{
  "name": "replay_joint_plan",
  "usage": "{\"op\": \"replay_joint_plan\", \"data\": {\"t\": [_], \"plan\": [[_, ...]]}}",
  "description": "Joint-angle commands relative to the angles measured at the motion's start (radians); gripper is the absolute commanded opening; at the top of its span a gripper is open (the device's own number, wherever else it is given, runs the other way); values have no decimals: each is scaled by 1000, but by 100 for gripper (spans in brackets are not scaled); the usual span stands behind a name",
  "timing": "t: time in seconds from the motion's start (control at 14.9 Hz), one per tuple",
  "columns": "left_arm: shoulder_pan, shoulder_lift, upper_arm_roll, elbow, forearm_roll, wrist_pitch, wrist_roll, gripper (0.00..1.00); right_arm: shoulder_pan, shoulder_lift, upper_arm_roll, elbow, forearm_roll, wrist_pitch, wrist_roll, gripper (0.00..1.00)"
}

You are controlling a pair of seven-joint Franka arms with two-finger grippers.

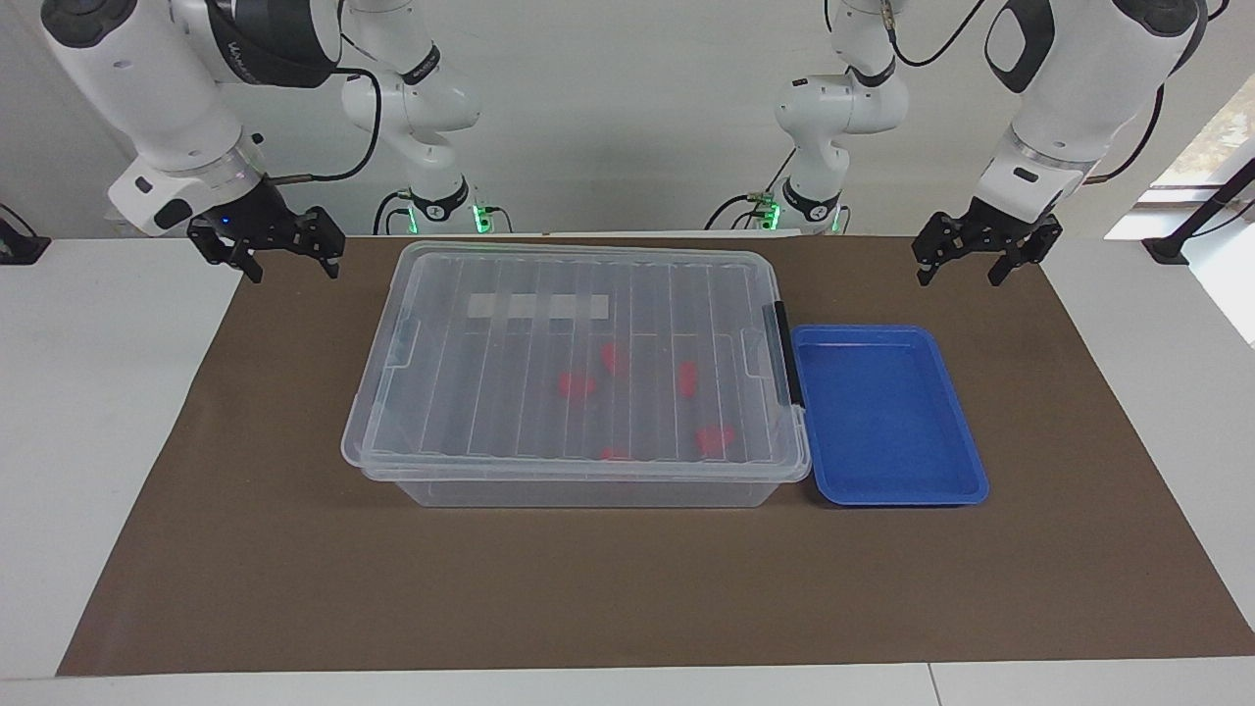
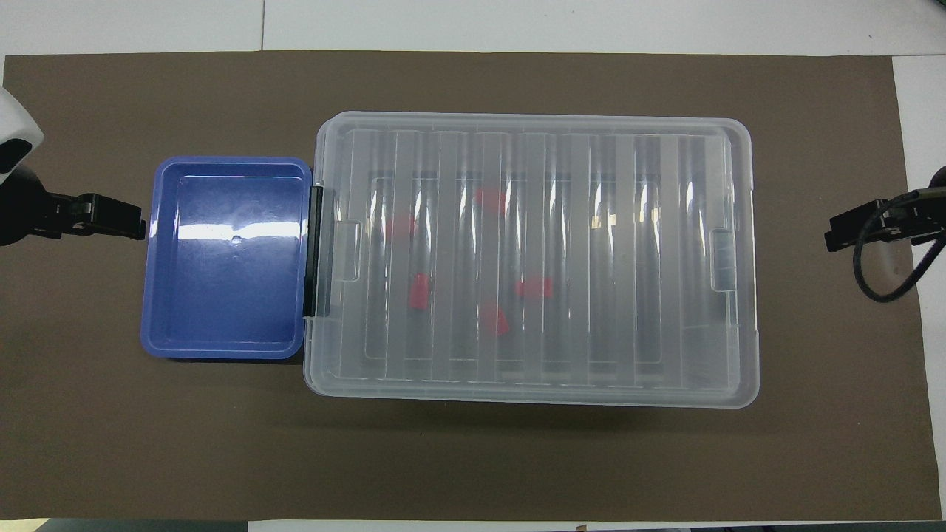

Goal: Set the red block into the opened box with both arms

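White table [image 1: 98,412], brown mat [image 1: 627,588] on it; mat carries lidded clear box [image 1: 578,294] touching blue tray [image 1: 887,412].

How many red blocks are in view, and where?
5, all inside the closed box. Lid ribs blur them; more may be hidden.

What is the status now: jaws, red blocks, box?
Left gripper and right gripper: jaws open, empty, over the brown mat. Small red plastic blocks inside the large clear plastic box. Ribbed transparent lid on top.
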Motion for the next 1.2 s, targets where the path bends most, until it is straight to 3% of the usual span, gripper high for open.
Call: {"op": "replay_joint_plan", "data": {"t": [0.0, 1.14], "plan": [[5, -12, -3, -11, 12, -10, 10, 100, -10, -2, 5, 2, -8, 1, 15, 100], [5, -12, -3, -11, 12, -10, 10, 100, -10, -8, 2, 4, -3, 14, 15, 100]]}}
